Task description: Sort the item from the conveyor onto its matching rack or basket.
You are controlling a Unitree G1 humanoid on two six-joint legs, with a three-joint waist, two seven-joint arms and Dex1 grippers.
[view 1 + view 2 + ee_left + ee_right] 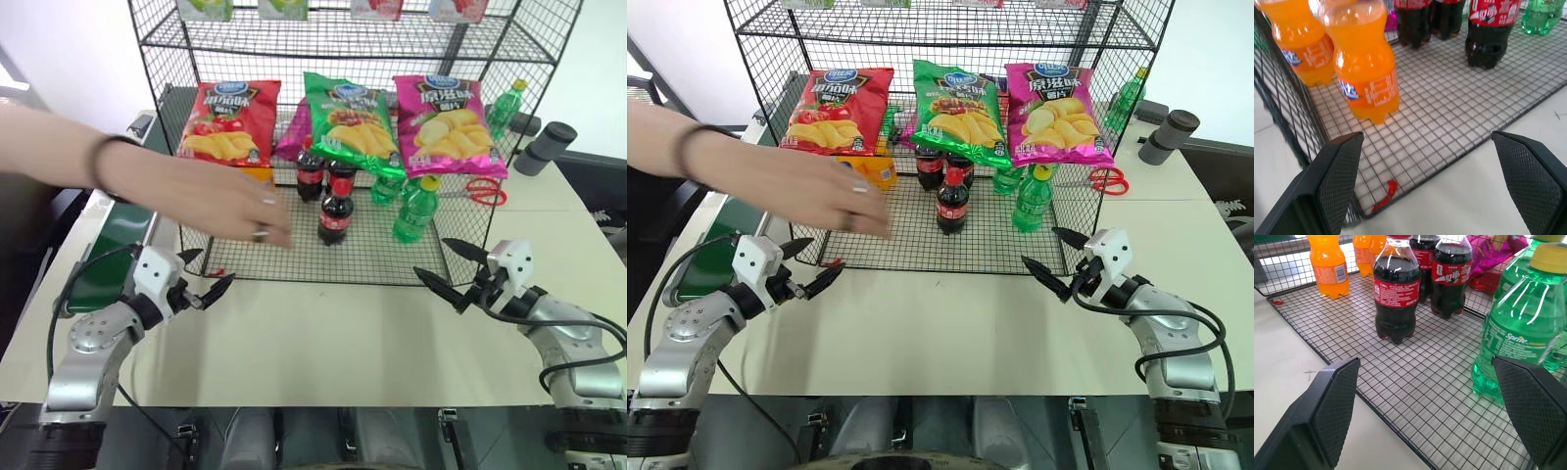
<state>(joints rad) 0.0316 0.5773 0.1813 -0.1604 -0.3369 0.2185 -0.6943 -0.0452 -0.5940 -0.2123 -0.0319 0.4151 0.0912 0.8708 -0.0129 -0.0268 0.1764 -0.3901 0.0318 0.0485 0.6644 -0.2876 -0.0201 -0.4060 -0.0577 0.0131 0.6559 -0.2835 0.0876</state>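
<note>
Head pair looks down; wrist views close, both facing rack [353,257].

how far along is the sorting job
Three cola bottles already stand on the rack floor, by the orange and green bottles. Both grippers, left and right, hang open and empty before it. A person's hand reaches in. The visible conveyor stretch carries nothing.

- Three crisp bags lean side by side: a red bag [228,121], a green bag [349,120], a pink bag [449,123].
- Two green bottles [415,209] with yellow caps stand below the pink bag.
- Orange soda bottles [1364,63] stand near a person's hand [220,209].
- Red scissors [482,191] lie on the pale tabletop [323,343], and a grey cylinder [545,149] lies beyond them.
</note>
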